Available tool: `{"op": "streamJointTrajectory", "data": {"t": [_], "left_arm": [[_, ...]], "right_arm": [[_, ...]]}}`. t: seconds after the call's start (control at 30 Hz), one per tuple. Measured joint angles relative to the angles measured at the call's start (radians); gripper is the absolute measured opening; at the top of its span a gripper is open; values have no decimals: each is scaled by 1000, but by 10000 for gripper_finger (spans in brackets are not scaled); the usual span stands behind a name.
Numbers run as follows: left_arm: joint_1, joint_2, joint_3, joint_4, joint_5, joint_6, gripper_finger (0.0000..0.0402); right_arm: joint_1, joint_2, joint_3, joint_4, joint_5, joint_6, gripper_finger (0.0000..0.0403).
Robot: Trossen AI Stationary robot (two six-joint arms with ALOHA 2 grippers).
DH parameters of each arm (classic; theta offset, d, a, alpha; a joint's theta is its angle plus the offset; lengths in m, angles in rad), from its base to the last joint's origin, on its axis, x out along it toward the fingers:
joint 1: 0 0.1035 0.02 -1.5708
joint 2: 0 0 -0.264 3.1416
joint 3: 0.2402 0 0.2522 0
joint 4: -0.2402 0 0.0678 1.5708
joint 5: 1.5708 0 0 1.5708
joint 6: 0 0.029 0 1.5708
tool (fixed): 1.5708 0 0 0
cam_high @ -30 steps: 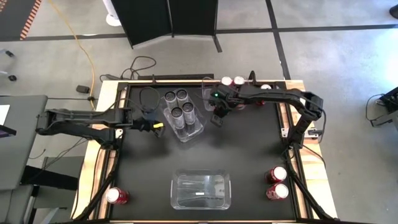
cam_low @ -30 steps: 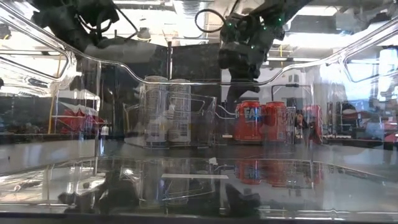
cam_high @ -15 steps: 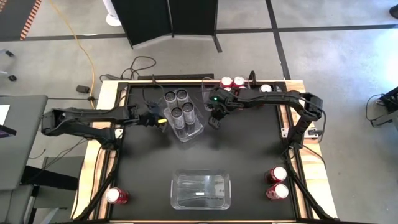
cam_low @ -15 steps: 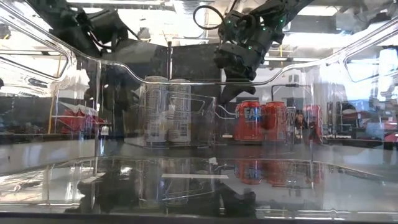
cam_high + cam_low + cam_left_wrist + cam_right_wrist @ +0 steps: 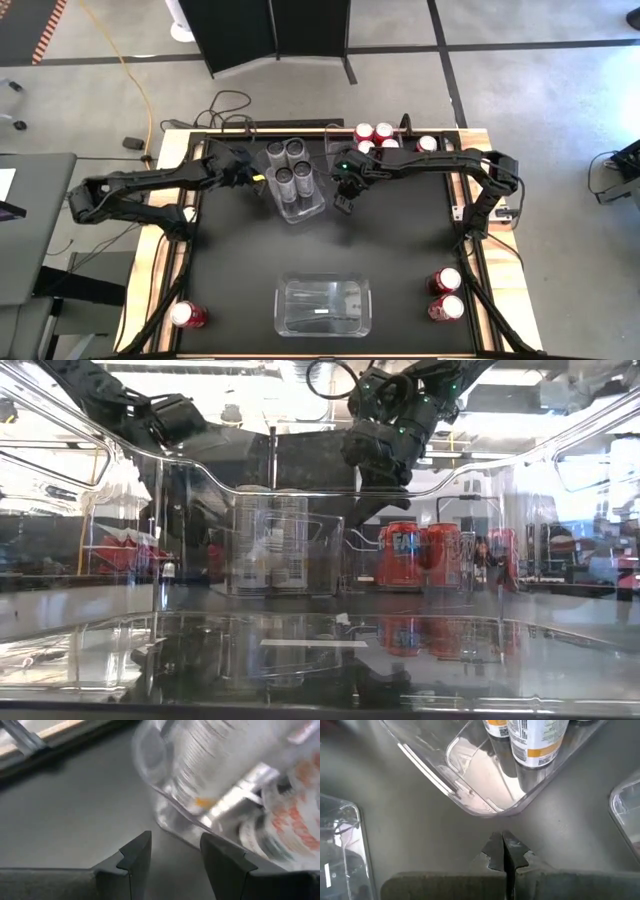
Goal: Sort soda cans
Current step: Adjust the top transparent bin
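Four silver cans (image 5: 287,166) stand upright inside a clear bin (image 5: 309,209) toward the back of the table (image 5: 400,250), grouped in the bin's rear part; the front part of the bin is bare. Left hand (image 5: 258,176) sits just beside the bin's left wall, fingers (image 5: 134,856) spread apart, gripping nothing; the left wrist view shows the bin corner (image 5: 175,822) and blurred cans right ahead of the fingers. Can't tell if the hand touches the bin. Right hand (image 5: 342,203) is just off the bin's right front corner, fingers (image 5: 496,851) pressed together, clenched on nothing; in the right wrist view the bin's rounded corner (image 5: 485,805) lies just ahead of the fingertips, two silver cans with orange bands (image 5: 535,740) behind it. In the low view the right hand (image 5: 372,500) hangs above the table beside the bin (image 5: 285,550).

Red cans (image 5: 375,134): a group at the back edge of the table, right of the bin, another (image 5: 428,144) a little farther right. In the low view they show as red cans (image 5: 420,555) standing upright. Two more red cans (image 5: 446,294) stand together at the front right edge, one red can (image 5: 186,315) at the front left corner. A second clear bin (image 5: 350,322) sits at the front centre, no cans in it.
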Motion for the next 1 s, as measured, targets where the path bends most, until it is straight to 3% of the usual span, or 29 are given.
{"op": "streamJointTrajectory", "data": {"t": [0.23,0.47,0.6,0.77,1.0], "left_arm": [[112,-1,0,84,28,46,167],[132,-9,78,-22,99,29,167],[109,-35,152,-148,178,-74,167],[72,-53,200,-235,181,-300,167],[88,-51,205,-308,75,-386,184]], "right_arm": [[4,0,0,-15,0,23,0],[5,-3,0,-45,0,70,0],[4,-19,0,-69,0,83,0],[-3,-31,4,-64,0,90,0],[-23,-31,15,-62,0,88,0]]}}
